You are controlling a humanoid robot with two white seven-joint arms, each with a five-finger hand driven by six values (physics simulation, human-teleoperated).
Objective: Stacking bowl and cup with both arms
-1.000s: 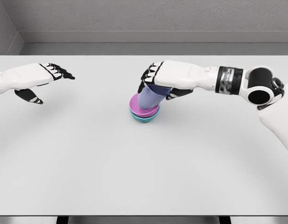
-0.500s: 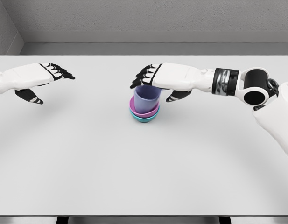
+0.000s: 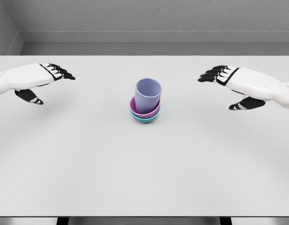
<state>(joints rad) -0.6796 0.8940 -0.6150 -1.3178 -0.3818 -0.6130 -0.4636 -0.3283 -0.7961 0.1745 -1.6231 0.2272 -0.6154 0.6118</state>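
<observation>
**Cup in bowl stack at table centre, both hands off and open**

Lavender cup (image 3: 148,95) stands upright inside a pink bowl (image 3: 143,111), which is nested in a teal bowl (image 3: 145,120). Only a thin teal rim and lower wall show under the pink one. Stack sits on the white table (image 3: 144,178), roughly mid-table, slightly toward the far side. Cup mouth faces up, cup leans a touch right against the pink bowl's rim.

Left hand (image 3: 34,79) hovers at the left edge of the table, well apart from the stack. Fingers (image 3: 62,72) extended and pointing right, thumb hanging below the palm, nothing in it.

Right hand (image 3: 238,84) hovers on the right side, also well apart from the stack. Fingers (image 3: 211,75) stretched out pointing left toward the cup, thumb (image 3: 245,105) dropped below, loosely spread, holding nothing. Forearm exits at the right edge.

Both hands at about the same height in the picture, one on each side of the stack. Grey wall (image 3: 144,18) behind the table's far edge.
</observation>
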